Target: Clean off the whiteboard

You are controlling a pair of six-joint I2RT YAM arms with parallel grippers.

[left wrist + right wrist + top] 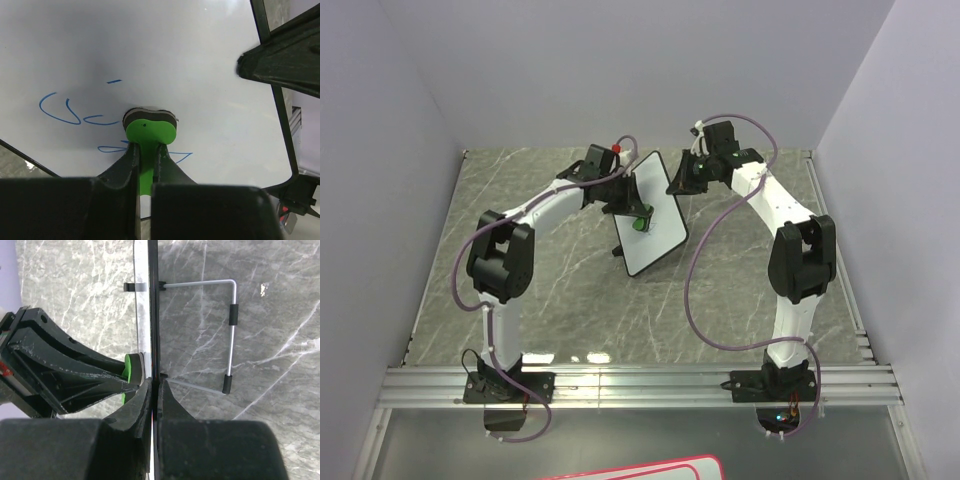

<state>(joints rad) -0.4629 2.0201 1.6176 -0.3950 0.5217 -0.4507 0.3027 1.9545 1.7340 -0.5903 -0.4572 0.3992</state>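
Grey marble tabletop [550,300], pale walls. Top view: the whiteboard [660,225] sat mid-table, propped aslant, long axis running far-to-near, face turned toward the left gripper [634,213]. Left wrist view: that gripper was clamped on a green eraser [150,131], pad pressed to the board amid blue scribbles [65,112]. Right wrist view: right gripper [154,390] pinched the board's edge, wire stand [230,330] behind the board. Wiping step, by the look; next stroke prob. needs to sweep the marks beside & below the eraser.
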